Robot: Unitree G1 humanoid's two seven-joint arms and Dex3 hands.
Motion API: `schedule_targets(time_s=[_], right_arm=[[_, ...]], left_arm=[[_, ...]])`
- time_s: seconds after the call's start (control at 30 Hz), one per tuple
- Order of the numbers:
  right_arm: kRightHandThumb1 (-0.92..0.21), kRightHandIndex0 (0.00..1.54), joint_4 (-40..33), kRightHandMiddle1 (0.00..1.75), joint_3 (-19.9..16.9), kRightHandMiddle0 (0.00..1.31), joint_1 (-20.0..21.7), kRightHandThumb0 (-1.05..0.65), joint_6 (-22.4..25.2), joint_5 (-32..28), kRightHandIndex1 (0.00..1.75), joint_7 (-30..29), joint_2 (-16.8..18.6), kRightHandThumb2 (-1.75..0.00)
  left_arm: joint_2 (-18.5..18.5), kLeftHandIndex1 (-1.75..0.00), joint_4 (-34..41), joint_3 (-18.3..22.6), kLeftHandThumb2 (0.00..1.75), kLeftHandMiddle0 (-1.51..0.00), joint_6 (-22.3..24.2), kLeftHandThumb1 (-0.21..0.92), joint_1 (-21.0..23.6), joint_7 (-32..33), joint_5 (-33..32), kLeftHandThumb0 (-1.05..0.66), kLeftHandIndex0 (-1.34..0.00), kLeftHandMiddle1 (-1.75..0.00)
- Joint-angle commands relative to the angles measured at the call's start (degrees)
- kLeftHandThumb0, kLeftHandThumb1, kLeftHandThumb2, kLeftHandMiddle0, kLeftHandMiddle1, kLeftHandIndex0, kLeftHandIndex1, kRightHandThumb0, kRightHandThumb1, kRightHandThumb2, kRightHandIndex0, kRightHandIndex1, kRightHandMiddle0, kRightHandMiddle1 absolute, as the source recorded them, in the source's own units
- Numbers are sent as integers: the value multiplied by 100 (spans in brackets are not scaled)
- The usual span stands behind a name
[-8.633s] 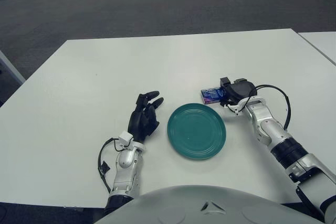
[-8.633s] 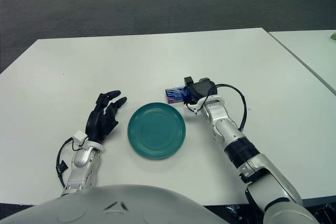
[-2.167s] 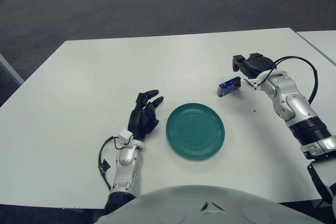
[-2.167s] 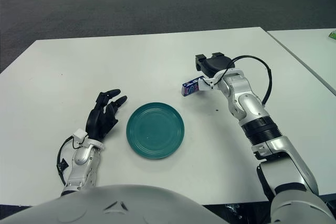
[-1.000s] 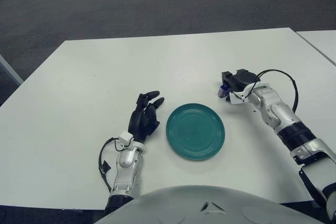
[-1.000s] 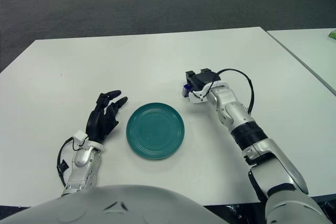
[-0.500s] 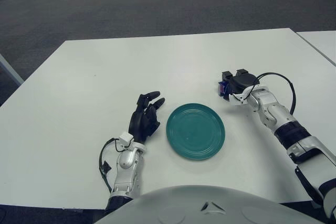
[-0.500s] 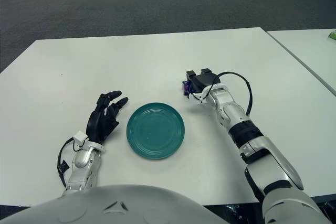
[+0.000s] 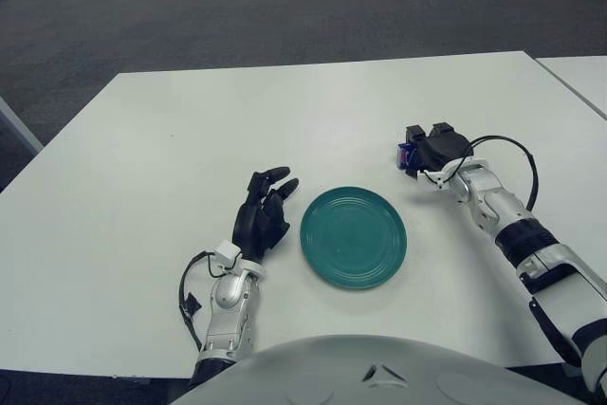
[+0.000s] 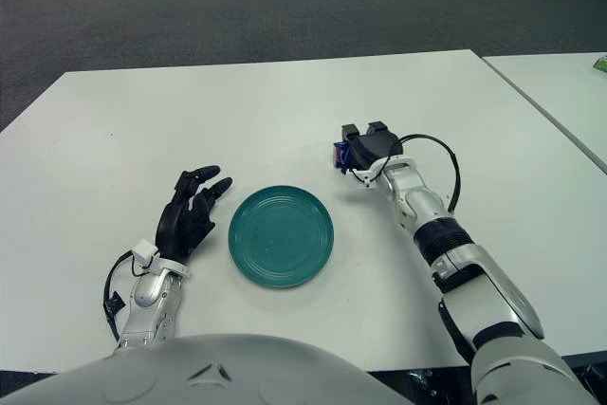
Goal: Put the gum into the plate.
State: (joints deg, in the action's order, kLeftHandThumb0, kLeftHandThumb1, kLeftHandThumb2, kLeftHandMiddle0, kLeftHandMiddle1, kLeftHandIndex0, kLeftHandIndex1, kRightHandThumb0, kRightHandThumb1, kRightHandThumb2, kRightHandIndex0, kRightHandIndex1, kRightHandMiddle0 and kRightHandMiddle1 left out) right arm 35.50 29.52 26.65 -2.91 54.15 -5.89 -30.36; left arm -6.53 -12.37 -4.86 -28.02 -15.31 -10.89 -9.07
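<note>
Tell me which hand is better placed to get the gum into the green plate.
The right hand: it is already at the small blue-purple gum pack, beyond the round green plate's right rim. The left hand shows across the plate, open.

- Gum [image 9: 405,155] mostly covered by the right hand [image 9: 429,151]; only a purple-blue sliver showing at the hand's left edge, print unreadable.
- Cannot tell whether the gum touches the tabletop [image 9: 142,187].
- Tabletop's near edge hidden behind the robot's grey chest [image 9: 379,372].
- Right forearm cut off at the lower right corner.
- Second table [image 9: 579,73] at right cropped by the border.
</note>
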Motion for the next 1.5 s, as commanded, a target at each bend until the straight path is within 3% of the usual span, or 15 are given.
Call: schedule_targets(time_s=[0.0,0.17,0.33,0.63,1.47], right_arm=[[-75,48,258,171,119,29,-229,-41,-91,-8,114,-263,95,-73],[-66,56,453,174,162,36,-176,-40,-243,-26,155,-638,126,-87],[-61,67,711,175,139,40,-130,-41,-534,-184,171,-908,181,-94],[-49,102,1115,175,184,49,-16,-43,-1165,-360,175,-1255,182,-111],[-42,114,1509,175,155,53,145,-45,-1404,-583,175,-1328,271,-119]], left_arm=[[-227,-108,-352,-14,87,-40,74,92,-357,33,-133,-89,-12,-58],[-214,-109,-331,-1,87,-40,158,92,-343,85,-109,-90,-13,-58],[-200,-109,-336,9,87,-41,141,92,-331,95,-94,-91,-14,-59],[-170,-109,-310,19,88,-41,169,92,-326,54,-138,-91,-12,-59],[-152,-110,-358,83,86,-40,246,92,-269,29,-326,-91,-14,-59]])
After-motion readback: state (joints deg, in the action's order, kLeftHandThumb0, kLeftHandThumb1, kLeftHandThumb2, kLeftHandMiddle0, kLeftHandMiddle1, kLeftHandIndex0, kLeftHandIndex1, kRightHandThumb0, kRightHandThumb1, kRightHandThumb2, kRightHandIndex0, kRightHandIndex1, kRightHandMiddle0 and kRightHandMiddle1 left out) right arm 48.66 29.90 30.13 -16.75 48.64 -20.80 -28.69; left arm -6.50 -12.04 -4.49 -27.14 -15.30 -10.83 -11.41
